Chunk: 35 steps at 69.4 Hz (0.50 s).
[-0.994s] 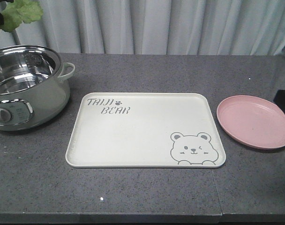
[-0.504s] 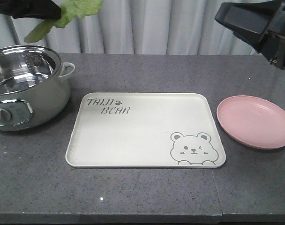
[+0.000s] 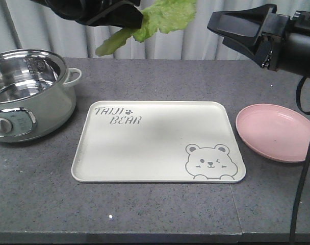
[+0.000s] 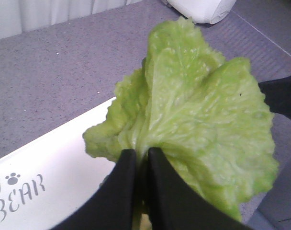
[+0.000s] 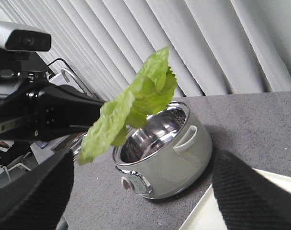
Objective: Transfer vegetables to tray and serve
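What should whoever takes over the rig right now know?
Left gripper: shut on the lettuce leaf, held in the air near the far edge of the tray.
Right gripper: open, empty, raised on the pink plate side.
The tray lies flat on the table between the pot and the plate, with nothing on it.
Done: the leaf is gripped and lifted.
Left: lower it onto the tray, release, then serve the tray.
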Available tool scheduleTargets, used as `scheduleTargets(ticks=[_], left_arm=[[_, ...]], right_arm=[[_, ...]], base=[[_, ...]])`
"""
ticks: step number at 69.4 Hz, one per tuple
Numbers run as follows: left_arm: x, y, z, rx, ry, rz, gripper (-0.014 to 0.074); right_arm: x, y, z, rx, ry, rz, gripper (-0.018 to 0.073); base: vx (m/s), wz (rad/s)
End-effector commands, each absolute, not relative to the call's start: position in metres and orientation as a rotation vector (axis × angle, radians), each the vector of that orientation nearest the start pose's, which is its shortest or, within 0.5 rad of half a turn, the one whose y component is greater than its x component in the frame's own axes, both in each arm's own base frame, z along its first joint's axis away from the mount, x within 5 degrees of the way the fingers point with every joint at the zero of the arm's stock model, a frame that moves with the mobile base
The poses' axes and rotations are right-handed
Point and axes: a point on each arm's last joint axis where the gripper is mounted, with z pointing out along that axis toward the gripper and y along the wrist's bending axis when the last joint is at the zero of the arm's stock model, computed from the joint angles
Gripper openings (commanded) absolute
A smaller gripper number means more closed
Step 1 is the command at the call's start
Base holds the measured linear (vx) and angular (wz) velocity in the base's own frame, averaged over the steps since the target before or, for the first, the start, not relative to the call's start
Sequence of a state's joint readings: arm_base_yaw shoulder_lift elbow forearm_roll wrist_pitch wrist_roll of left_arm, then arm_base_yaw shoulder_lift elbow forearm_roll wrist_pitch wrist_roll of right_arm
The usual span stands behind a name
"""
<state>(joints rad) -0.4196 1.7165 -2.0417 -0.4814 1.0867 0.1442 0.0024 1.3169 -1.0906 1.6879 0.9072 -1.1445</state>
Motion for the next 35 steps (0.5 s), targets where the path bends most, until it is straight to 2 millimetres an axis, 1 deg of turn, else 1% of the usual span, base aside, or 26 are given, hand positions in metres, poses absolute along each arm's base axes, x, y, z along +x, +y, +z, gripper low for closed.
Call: scheduleTargets(ticks=[1,18,27,35], left_arm=[[0.305,-0.188,0.495,0.585,2.014,-0.804,-0.0007],[0.304,-0.212,0.489,0.627,1.997,-0.839,-0.0007],[0.3,-0.224,0.486,0.654,1.987,-0.86,-0.0007],[0.296,-0.231,0.487,0.671,1.971,-0.87,-0.0007]], right_arm=[[0.269,0.071,0.423,-0.205,1.53,1.246,0.057],[0.271,0.069,0.423,-0.178,1.537,1.235,0.057],[0.277,0.069,0.418,-0.155,1.557,1.25,0.057],[0.282,0.069,0.413,-0.144,1.573,1.258,0.057]], base=[[0.0,0.0],[0.0,0.0],[0.0,0.0],[0.0,0.0]])
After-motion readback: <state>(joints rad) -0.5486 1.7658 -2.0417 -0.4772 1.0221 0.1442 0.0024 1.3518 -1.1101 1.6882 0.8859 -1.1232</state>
